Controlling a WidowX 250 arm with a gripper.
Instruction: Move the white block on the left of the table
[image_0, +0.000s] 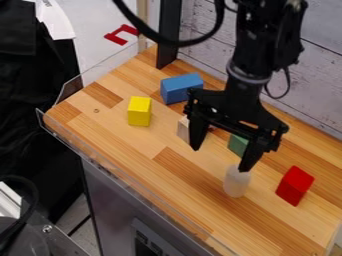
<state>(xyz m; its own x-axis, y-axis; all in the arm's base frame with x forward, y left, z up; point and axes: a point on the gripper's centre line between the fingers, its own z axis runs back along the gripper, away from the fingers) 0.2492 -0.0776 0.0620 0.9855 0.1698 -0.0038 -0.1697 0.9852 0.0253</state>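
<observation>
The black gripper (220, 159) hangs over the middle of the table (150, 185), its two fingers spread wide with nothing held between them. Beneath the right fingertip, a white block (236, 183) with a rounded top stands upright; whether the fingertip touches it, I cannot tell. A pale, off-white block (182, 129) is partly hidden behind the left finger.
A yellow block (139, 111) and a blue block (180, 88) lie at the upper left. Behind the gripper is a green block (238, 144), and a red block (294, 185) is at the right. A clear rim (127, 176) edges the table's front left.
</observation>
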